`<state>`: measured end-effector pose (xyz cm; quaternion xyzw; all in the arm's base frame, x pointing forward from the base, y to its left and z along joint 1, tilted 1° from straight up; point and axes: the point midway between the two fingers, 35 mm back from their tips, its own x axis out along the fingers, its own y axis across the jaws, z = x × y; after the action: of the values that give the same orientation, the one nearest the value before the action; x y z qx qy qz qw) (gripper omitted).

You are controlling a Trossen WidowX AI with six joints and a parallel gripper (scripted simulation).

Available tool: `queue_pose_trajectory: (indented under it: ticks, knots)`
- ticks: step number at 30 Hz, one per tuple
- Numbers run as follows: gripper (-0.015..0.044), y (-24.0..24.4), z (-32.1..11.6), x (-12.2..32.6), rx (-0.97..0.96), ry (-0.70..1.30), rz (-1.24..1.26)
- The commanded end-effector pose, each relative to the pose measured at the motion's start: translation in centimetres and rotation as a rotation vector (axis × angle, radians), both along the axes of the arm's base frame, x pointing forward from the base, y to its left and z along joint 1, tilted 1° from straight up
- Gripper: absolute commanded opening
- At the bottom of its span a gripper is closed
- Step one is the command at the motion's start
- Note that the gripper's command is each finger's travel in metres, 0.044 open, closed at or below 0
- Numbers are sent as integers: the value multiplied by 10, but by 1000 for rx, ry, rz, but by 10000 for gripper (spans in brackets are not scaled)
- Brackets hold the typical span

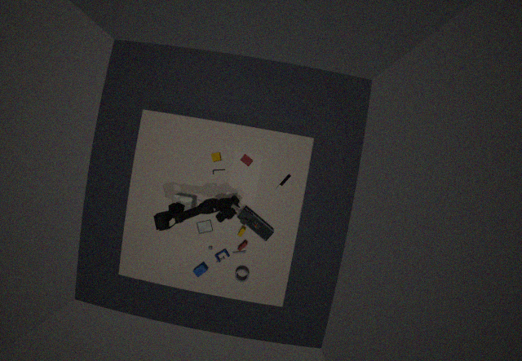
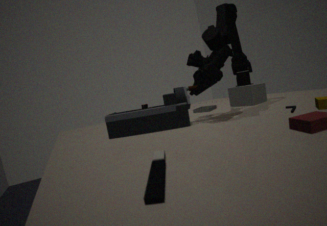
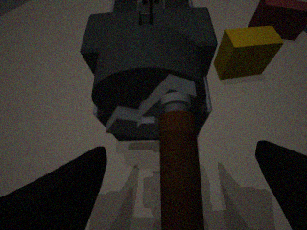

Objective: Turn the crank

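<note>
The machine (image 1: 263, 227) (image 2: 147, 126) (image 3: 149, 45) is a long dark grey box with a rounded housing at the arm's end. A bent light-grey crank arm (image 3: 164, 89) sits on the housing's face. It bears the brown-orange handle (image 3: 179, 168) (image 2: 192, 88), which points toward the wrist camera. My gripper (image 3: 180, 151) (image 2: 193, 91) is open, its black fingers apart on either side of the handle, with visible gaps in the wrist view. A tiny reddish spot shows on the machine's top in the top view. The pointer and brass marks cannot be made out well enough to compare their levels.
A yellow block (image 3: 249, 53) (image 1: 241, 231) and a red object (image 3: 278, 19) (image 1: 242, 245) lie beside the machine. A grey ring (image 1: 241, 279), a blue block (image 1: 201, 269) and a blue frame lie further off. Across the machine are a black-handled tool (image 1: 285, 179) (image 2: 156, 181) and a red block (image 1: 246, 160) (image 2: 307, 122).
</note>
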<state>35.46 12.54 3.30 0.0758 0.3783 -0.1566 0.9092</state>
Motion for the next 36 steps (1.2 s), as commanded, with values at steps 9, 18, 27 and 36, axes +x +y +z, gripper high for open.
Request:
queue_pose_trajectory:
  ticks: [9,18,27,36]
  knots:
    - [440,1,56,3,10,-15,0]
    - [440,-2,103,5,6,-5,13]
    - [440,-26,101,59,-16,67,224]
    - [440,-67,106,111,-64,49,460]
